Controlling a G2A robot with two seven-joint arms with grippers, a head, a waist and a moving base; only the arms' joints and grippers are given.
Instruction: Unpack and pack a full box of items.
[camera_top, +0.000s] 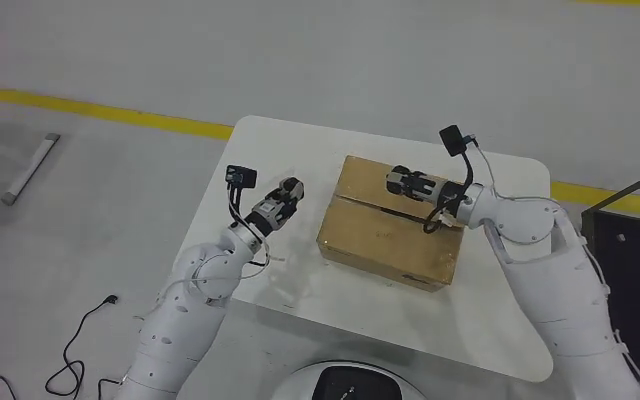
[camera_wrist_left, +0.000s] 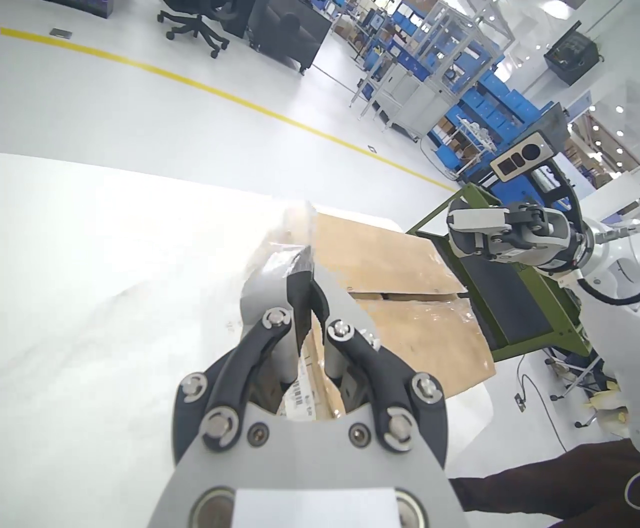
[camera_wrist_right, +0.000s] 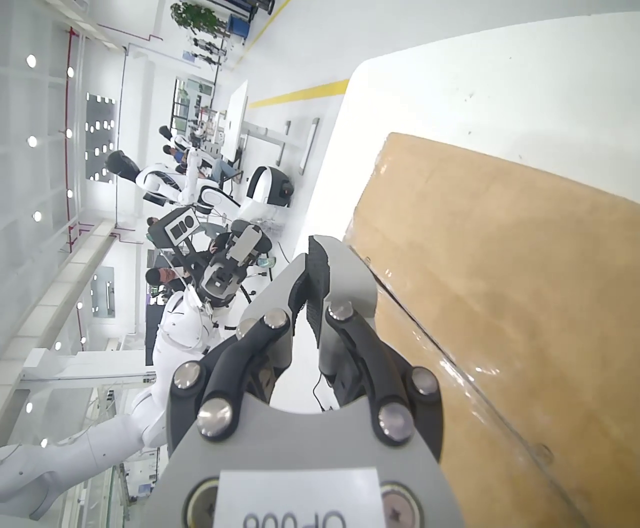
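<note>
Cardboard box (camera_top: 380, 235), flaps closed and taped, on white table (camera_top: 300, 295), contents hidden

One cardboard box (camera_top: 395, 222), one white worktop (camera_top: 330, 300), two claws, a left claw (camera_top: 295, 187) and a right claw (camera_top: 393, 181), one yellow floor line (camera_top: 120, 114)

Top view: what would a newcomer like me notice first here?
A closed cardboard box sits in the middle of the white table. The right pincer, shut, hangs over the box's top. The left pincer, also shut, is beside the box, above the table.
</note>
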